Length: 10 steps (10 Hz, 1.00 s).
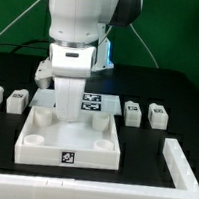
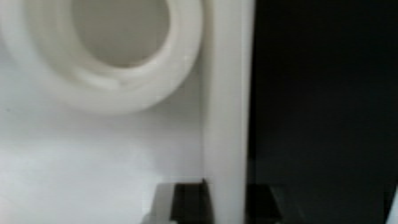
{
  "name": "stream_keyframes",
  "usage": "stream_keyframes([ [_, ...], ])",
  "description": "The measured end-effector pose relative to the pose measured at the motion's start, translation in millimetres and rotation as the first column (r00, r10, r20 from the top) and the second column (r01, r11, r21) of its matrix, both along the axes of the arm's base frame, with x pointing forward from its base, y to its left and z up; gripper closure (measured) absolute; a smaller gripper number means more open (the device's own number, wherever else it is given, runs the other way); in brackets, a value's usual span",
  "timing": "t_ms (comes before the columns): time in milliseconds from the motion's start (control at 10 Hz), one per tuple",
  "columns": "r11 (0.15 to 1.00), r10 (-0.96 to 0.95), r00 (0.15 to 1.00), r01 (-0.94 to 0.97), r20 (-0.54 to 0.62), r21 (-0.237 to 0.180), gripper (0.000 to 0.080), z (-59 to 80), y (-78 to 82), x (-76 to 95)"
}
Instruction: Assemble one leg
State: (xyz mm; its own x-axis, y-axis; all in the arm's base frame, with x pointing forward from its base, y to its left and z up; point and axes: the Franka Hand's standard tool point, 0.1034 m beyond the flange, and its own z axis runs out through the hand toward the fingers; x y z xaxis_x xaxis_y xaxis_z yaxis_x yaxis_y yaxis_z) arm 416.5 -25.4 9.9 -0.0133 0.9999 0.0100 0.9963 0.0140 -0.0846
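Hand [image 1: 67,102] sat low on the back rim of the tray [image 1: 41,146]; the nearest leg [image 1: 17,99] lay toward the exterior view's left.
Its dark fingertips [image 2: 180,206] stood either side of that rim, beside a round corner socket [image 2: 111,40]. I could not tell whether they pinched the rim or only straddled it. No leg was in the hand. The nearest one rested loose on the desk [image 1: 179,92], near the hand and about level with it, tag face up. It was too small to judge its long axis. The other legs lay further off on both sides.
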Motion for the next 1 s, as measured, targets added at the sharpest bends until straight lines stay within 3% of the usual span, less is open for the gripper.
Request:
stream_keyframes([
  [600, 1.0, 0.0, 1.0, 0.0, 0.005, 0.0, 0.0731, 0.3, 0.1, 1.1],
  [700, 1.0, -0.005, 1.0, 0.005, 0.011, 0.003, 0.0731, -0.3, 5.8, 5.9],
  [1000, 0.998, -0.065, 0.997, 0.065, 0.036, 0.019, 0.0734, 8.1, 58.7, 63.5],
])
